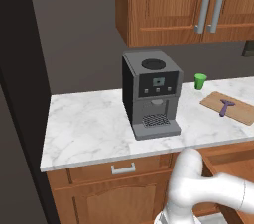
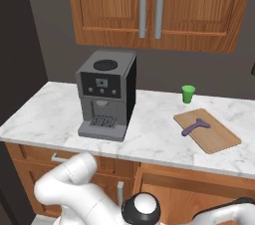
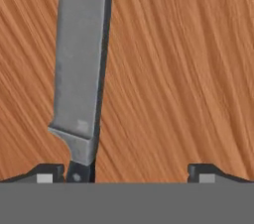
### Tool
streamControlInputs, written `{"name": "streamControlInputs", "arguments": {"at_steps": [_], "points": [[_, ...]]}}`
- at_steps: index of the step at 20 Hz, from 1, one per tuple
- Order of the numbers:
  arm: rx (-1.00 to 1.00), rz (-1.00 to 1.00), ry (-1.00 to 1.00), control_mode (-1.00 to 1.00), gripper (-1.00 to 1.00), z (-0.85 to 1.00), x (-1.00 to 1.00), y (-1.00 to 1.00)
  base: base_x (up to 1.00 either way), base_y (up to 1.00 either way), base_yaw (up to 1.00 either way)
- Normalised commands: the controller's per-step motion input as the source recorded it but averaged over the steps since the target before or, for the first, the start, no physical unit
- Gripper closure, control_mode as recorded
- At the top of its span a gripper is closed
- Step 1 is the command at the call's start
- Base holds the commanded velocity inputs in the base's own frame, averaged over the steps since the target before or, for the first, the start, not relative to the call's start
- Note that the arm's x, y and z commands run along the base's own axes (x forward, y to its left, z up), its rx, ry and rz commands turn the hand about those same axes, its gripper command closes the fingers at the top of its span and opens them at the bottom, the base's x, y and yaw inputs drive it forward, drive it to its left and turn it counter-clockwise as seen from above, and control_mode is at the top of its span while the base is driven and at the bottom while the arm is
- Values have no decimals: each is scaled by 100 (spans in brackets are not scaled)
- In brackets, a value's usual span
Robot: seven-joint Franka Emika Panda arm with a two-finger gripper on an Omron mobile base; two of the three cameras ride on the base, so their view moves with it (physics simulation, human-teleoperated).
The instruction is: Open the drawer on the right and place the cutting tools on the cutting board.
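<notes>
The drawer [image 1: 232,159] stands pulled out under the counter at the right, its inside also showing in the right base view [image 2: 184,181]. In the hand view my gripper [image 3: 126,172] is open just above the drawer's wooden floor [image 3: 178,69]. A knife with a grey blade [image 3: 79,64] lies there, its dark handle end between my fingertips, close to the left fingertip [image 3: 47,174]. On the counter, the cutting board [image 1: 238,110] [image 2: 214,137] carries a purple T-shaped cutting tool [image 1: 226,107] [image 2: 195,126].
A grey coffee machine [image 1: 151,94] [image 2: 105,94] stands mid-counter. A small green cup [image 1: 200,81] [image 2: 188,93] sits behind the board by the wall. Upper cabinets with long grey handles [image 2: 151,5] hang above. A shut drawer with a handle [image 1: 123,169] is at the left.
</notes>
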Motion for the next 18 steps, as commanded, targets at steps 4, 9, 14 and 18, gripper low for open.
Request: {"name": "streamControlInputs", "arguments": {"at_steps": [4,9,14,18], "points": [[1,0,-10,-100,-100,-11,-65,12,0,0,0],[0,0,-6,-100,-100,1,-40,39,0,0,0],[0,0,-7,-100,-100,7,-4,59,0,0,0],[0,0,-9,-100,-100,10,11,59,0,0,0]]}}
